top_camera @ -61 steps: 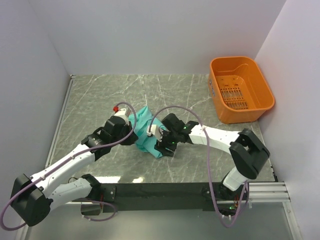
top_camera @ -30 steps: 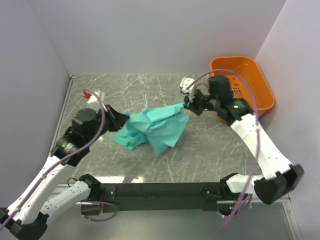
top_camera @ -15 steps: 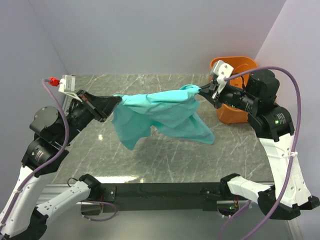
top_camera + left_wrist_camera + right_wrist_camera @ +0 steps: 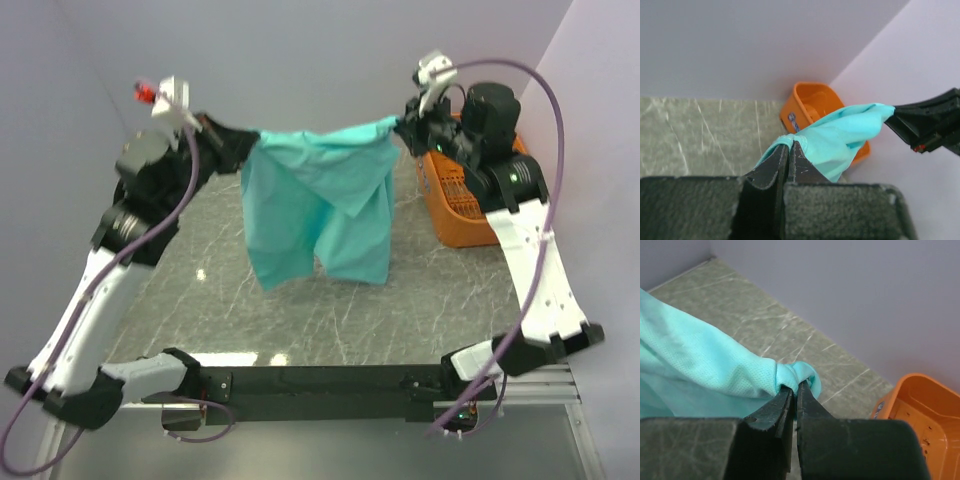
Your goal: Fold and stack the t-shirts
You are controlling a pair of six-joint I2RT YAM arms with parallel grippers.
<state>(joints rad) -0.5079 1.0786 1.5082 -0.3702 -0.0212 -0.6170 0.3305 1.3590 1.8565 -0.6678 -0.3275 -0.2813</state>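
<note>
T-shirt (image 4: 315, 210) hangs over the table (image 4: 440, 290), top edge taut between clenched left jaws and right jaws.

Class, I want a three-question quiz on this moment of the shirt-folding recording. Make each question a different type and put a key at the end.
1. True or false: the t-shirt lies folded inside the orange basket.
2. Multiple choice: on which side of the table does the orange basket stand? A) the left arm's side B) the right arm's side C) midway between the two arm bases
3. Fill in: the t-shirt is gripped by ___ claw(s).

Key
1. False. It hangs stretched between the left claw and the right claw.
2. B
3. Two. Both are shut on the cloth.
</note>
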